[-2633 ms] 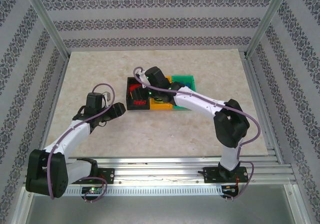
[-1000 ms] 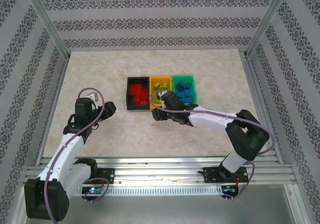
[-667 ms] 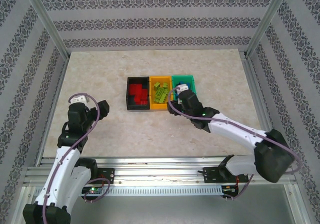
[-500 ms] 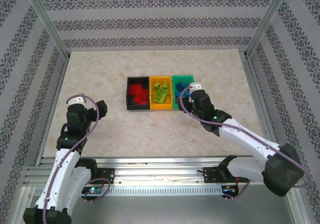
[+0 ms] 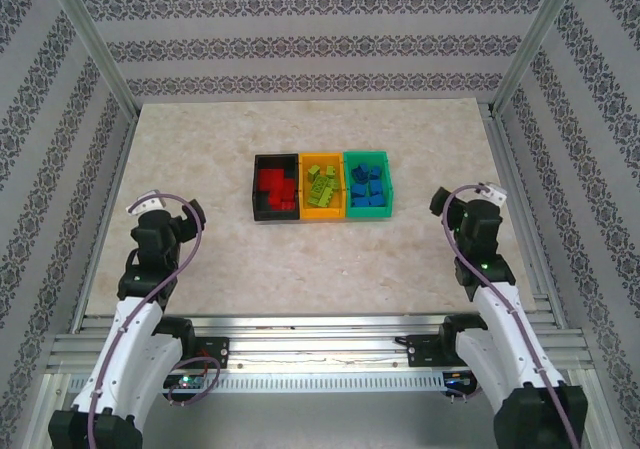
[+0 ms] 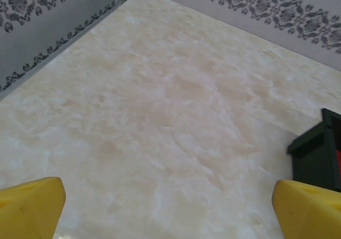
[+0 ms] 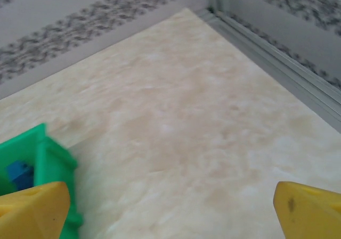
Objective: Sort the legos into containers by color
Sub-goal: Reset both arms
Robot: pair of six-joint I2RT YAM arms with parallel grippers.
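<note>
Now both arms are drawn back to the near side of the table (image 5: 330,259), well apart from the bins; a second ago the right arm reached over the orange bin (image 5: 322,156). Left jaws stand wide apart, nothing between. Right jaws the same. Red legos (image 5: 275,187) lie in the black bin (image 5: 257,187), lime legos (image 5: 322,184) in the orange, blue legos (image 5: 366,184) in the green bin (image 5: 366,153). Every brick I can see sits in a bin. Judgement: sorting looks finished, arms retiring.
</note>
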